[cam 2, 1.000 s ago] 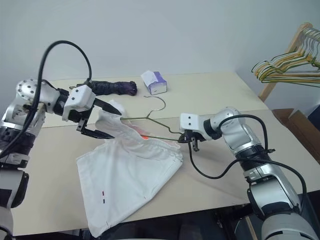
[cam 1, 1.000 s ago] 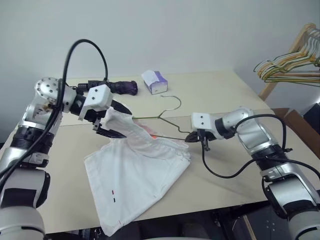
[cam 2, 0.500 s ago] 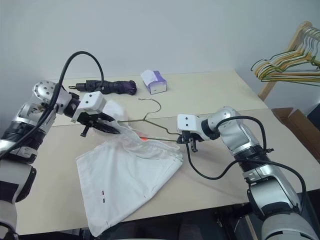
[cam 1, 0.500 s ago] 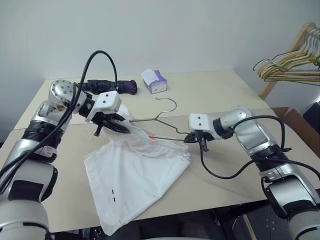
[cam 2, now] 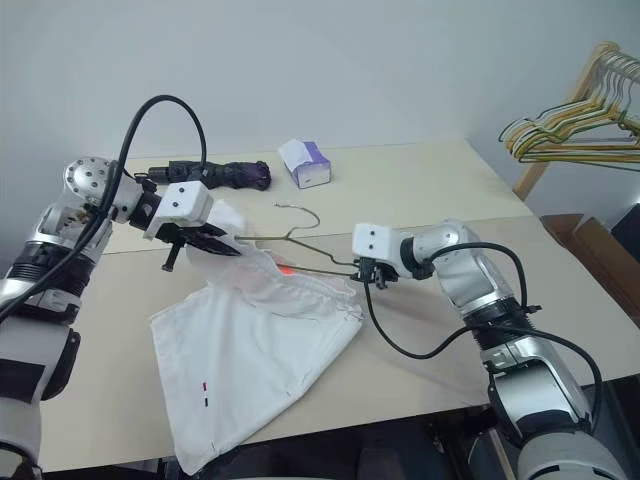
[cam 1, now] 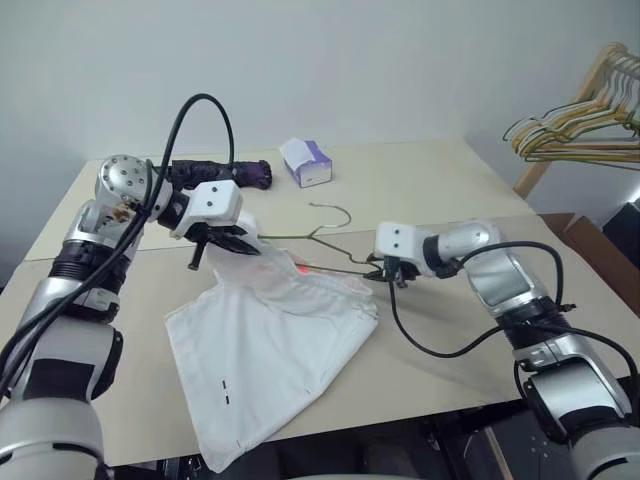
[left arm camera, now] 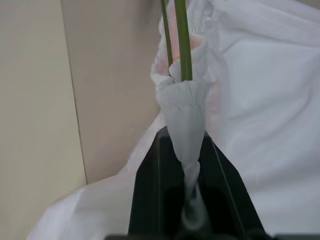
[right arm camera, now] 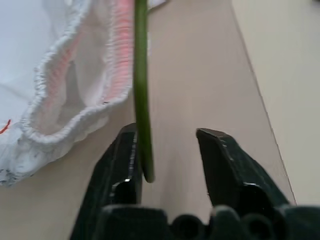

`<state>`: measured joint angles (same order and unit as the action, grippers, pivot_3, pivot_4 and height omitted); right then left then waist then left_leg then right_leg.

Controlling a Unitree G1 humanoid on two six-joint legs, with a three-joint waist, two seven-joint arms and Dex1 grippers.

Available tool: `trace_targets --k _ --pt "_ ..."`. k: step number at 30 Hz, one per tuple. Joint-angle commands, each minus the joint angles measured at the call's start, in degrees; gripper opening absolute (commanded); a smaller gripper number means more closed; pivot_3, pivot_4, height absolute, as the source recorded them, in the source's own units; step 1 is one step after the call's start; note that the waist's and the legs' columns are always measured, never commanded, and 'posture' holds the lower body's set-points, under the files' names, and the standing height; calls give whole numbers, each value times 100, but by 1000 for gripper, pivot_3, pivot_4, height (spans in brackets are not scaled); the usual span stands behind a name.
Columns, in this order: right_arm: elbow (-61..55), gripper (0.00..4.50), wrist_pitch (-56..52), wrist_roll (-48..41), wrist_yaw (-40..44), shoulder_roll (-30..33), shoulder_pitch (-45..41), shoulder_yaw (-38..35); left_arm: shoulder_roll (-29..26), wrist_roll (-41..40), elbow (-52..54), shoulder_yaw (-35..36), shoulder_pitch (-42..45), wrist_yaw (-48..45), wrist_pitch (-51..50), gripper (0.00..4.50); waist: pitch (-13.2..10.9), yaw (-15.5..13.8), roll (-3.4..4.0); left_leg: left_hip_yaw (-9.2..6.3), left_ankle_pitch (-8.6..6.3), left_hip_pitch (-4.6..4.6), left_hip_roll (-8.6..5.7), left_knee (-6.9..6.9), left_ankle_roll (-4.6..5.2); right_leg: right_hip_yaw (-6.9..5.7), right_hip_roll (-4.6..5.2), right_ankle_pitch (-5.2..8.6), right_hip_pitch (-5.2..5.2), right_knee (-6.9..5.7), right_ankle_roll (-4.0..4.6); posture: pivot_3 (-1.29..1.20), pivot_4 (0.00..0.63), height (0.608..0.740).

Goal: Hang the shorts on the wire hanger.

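thin white cloth shorts, green wire hanger, matt table

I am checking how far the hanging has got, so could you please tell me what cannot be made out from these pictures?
- Head views: how far the thin green wire hanger reaches inside the large white cloth shorts; the cloth covers it.
- Left wrist view: where the hanger's two wires go; the top edge cuts them off.
- Right wrist view: whether the open right gripper touches the wire.
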<state>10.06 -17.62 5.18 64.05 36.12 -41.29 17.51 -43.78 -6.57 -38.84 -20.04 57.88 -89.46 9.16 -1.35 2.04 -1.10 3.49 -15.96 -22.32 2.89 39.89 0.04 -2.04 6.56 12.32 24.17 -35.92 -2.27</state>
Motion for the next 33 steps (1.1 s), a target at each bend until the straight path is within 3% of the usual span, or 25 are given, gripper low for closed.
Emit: trace_targets --k 1,3,7,11,15,21,25,33 --pt "-833 3305 -496 -364 -119 464 192 -829 85 115 -194 293 155 204 83 0 0 -18 0 0 0 -1 0 0 0 0 0 0 1 0 0 -14 0 740" --pt "-1386 3943 -1252 -703 -87 704 392 -1225 135 177 -309 341 211 230 108 0 0 -17 0 -1 -2 -2 0 0 3 -2 0 0 1 1 0 -17 0 740" --pt "-2422 3943 -2338 -1417 99 1098 971 -1728 182 226 -512 444 286 217 203 0 0 2 -1 -1 -2 3 1 1 3 -1 0 0 0 6 0 -32 0 740" --pt "-3219 3943 -3302 -2172 -169 922 1533 -2034 232 238 -632 570 381 224 183 0 2 59 -4 0 -2 9 1 2 4 3 0 1 -3 11 1 -40 0 740" --pt "-3367 3943 -2834 -1921 -1045 109 2296 -1440 259 271 -657 624 435 201 274 0 10 58 -17 0 -3 16 3 4 5 6 -2 2 -6 9 1 -36 0 740" --pt "-2525 3943 -2851 -1902 -1656 -670 2307 -1046 308 324 -632 676 424 123 223 0 9 51 -15 3 -3 8 -1 11 6 11 -1 1 -3 8 -1 -24 0 740" --pt "-2352 3109 -2572 -2113 -1465 -663 2411 -1014 304 338 -547 727 400 131 185 0 9 23 -15 0 -4 6 -1 9 7 9 -1 2 -3 8 -1 -8 0 740" --pt "-2164 171 -2680 -2312 -1626 -849 2288 -1046 283 313 -517 854 348 97 209 0 9 33 -15 0 -5 9 -1 10 8 11 -1 2 -4 7 -1 -3 0 740"
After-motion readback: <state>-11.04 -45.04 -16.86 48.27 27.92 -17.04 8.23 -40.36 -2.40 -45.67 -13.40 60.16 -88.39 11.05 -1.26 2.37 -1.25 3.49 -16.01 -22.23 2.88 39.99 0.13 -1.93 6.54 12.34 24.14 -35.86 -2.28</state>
